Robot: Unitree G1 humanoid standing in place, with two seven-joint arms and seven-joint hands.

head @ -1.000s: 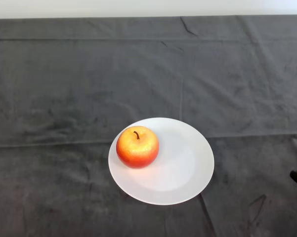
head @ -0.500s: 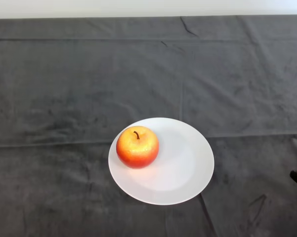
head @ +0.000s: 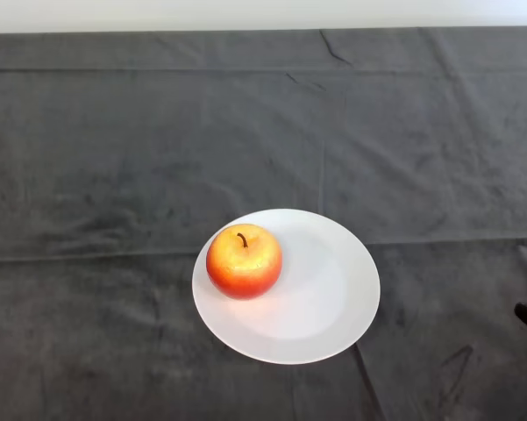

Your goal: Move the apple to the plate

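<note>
Red-yellow apple (head: 244, 261) upright on white plate (head: 333, 298), left part; dark cloth (head: 114, 158) beneath.

Even, fairly bright light falls from above. The apple (head: 244, 261) carries a soft sheen on its top and throws a faint shadow toward 4 o'clock on the white plate (head: 333, 298). The dark cloth (head: 158, 149) on the desk shows creases plainly, without glare.

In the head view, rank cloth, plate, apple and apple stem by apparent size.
Largest to smallest:
1. cloth
2. plate
3. apple
4. stem
</note>
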